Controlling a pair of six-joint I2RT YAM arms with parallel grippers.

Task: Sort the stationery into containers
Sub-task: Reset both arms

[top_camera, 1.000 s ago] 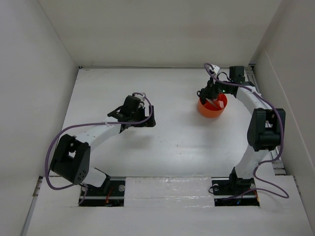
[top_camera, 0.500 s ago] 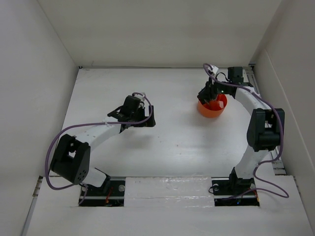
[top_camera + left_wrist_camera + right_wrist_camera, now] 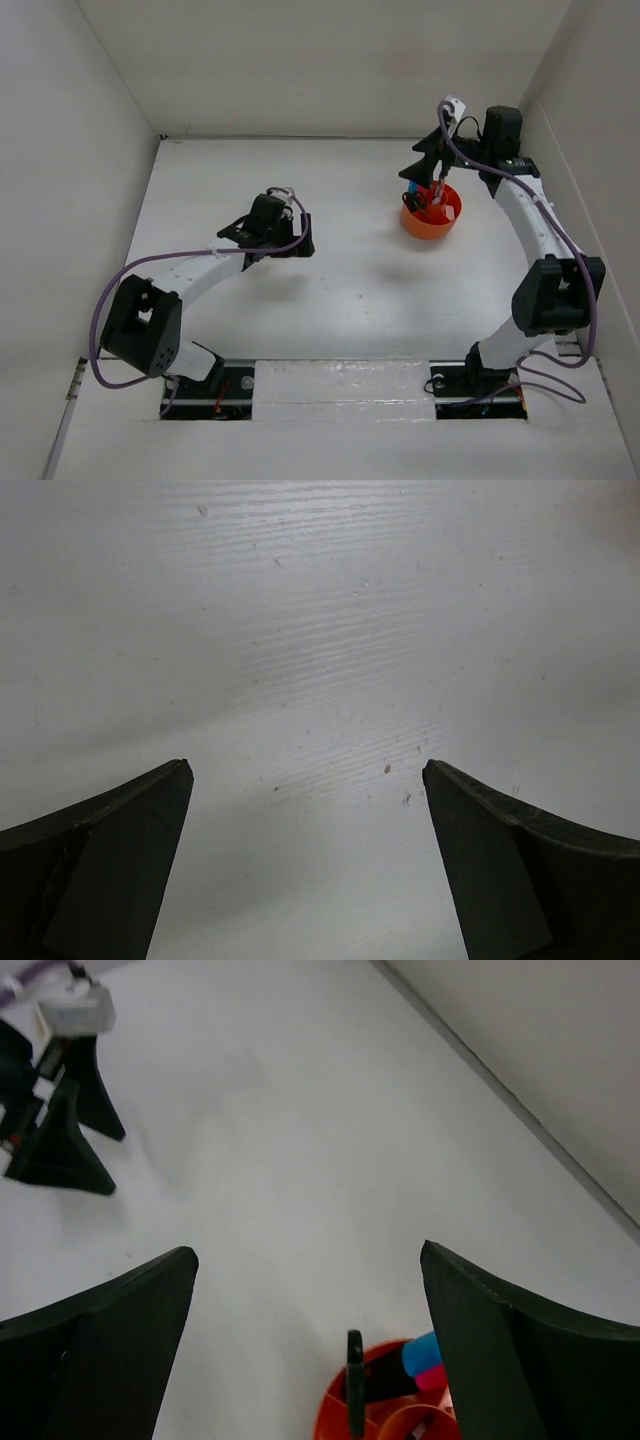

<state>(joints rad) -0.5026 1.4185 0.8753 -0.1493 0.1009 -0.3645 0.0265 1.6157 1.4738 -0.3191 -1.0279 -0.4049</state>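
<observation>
Currently left gripper (image 3: 306, 765) sits with jaws wide apart over the table (image 3: 320, 630). Right gripper (image 3: 307, 1252) is also spread, above the orange tub (image 3: 425, 230) at far right. Blue-capped marker (image 3: 421, 1351) and pink highlighter (image 3: 432, 1376) are inside; dark upright piece (image 3: 354, 1385) is possibly scissors.

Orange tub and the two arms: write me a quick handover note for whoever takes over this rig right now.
Left gripper: jaws open, empty, hovering over the table.
Right gripper: jaws open, empty, raised over the orange tub.
Stationery: blue-capped marker, a pink item and a dark upright piece stand in the tub; other contents too small to tell.
Done: no stationery shows outside the tub.
Left: likely just checking the tub and parking the arms.
</observation>
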